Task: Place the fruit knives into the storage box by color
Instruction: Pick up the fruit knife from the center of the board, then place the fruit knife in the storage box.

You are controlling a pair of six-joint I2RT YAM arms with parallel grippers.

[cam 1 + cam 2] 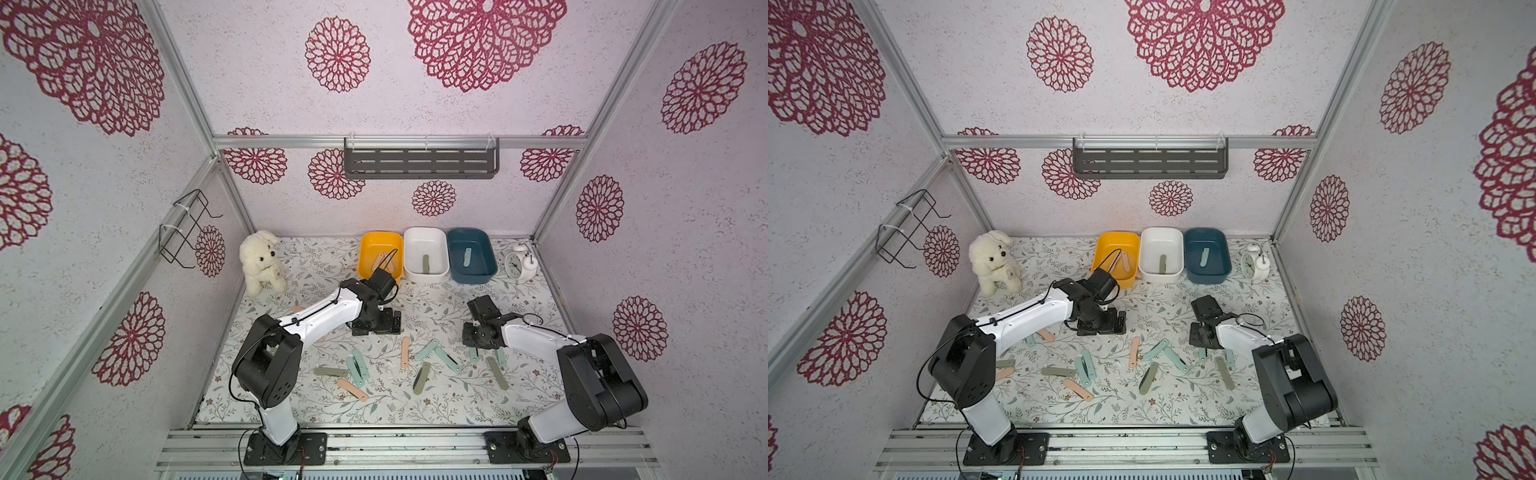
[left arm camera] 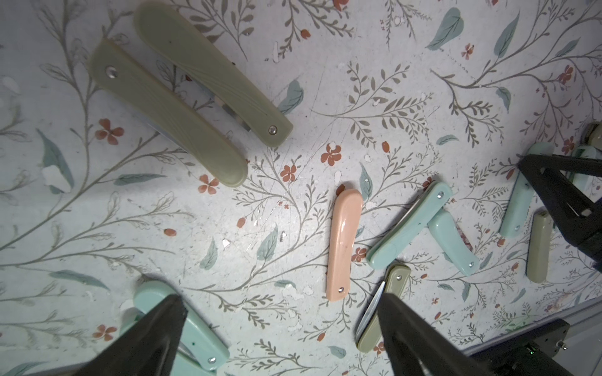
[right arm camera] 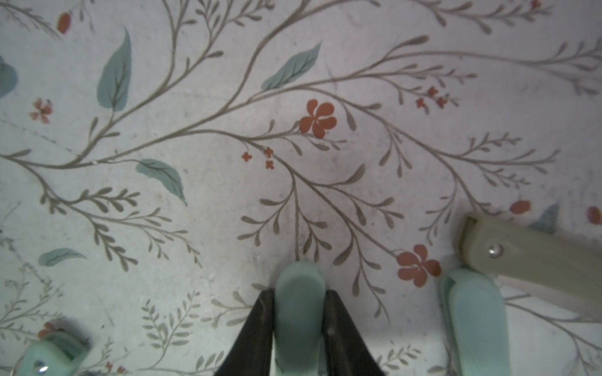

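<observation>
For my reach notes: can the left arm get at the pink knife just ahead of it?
Probably yes: the left end effector is open, and the pink knife lies flat and uncovered ahead, though a mint knife sits close beside it.

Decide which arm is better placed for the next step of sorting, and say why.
Right. Its jaws grip a mint knife on both sides, ready to lift it toward the dark blue tub, which holds another mint one. The left arm's jaws stand wide open, holding nothing.
</observation>
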